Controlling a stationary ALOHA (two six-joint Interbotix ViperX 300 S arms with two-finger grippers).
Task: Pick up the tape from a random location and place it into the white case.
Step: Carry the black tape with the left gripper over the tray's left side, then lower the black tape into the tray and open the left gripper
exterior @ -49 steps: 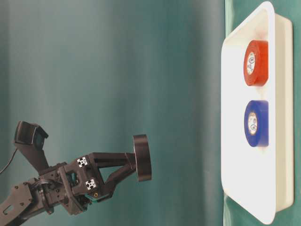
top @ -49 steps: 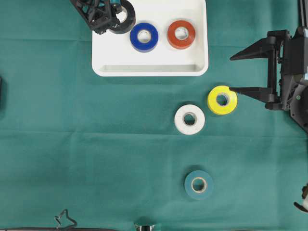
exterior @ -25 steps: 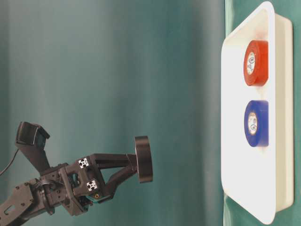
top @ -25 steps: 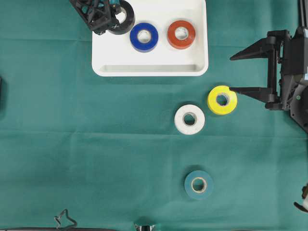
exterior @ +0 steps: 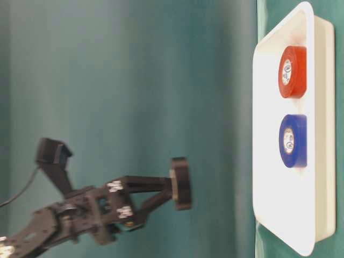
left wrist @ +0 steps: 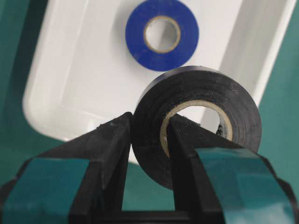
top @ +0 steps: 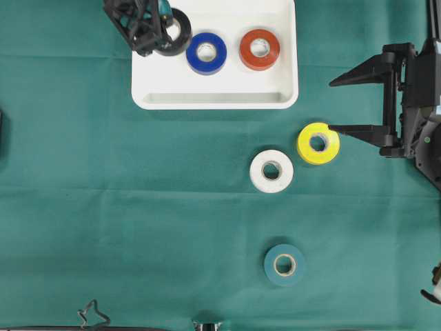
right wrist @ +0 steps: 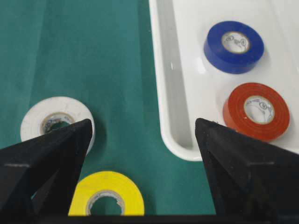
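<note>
The black tape roll [left wrist: 196,121] hangs above the white case [top: 215,96], over its left end, pinched through the wall by the left gripper [left wrist: 149,140]. A blue roll [top: 206,53] and red roll [top: 260,49] lie inside the case. The right gripper [top: 344,103] stands spread wide beside the yellow roll [top: 318,143], holding nothing

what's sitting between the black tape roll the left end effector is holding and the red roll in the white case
The blue roll lies between the black tape roll and the red roll, inside the white case; the overhead view shows it.
</note>
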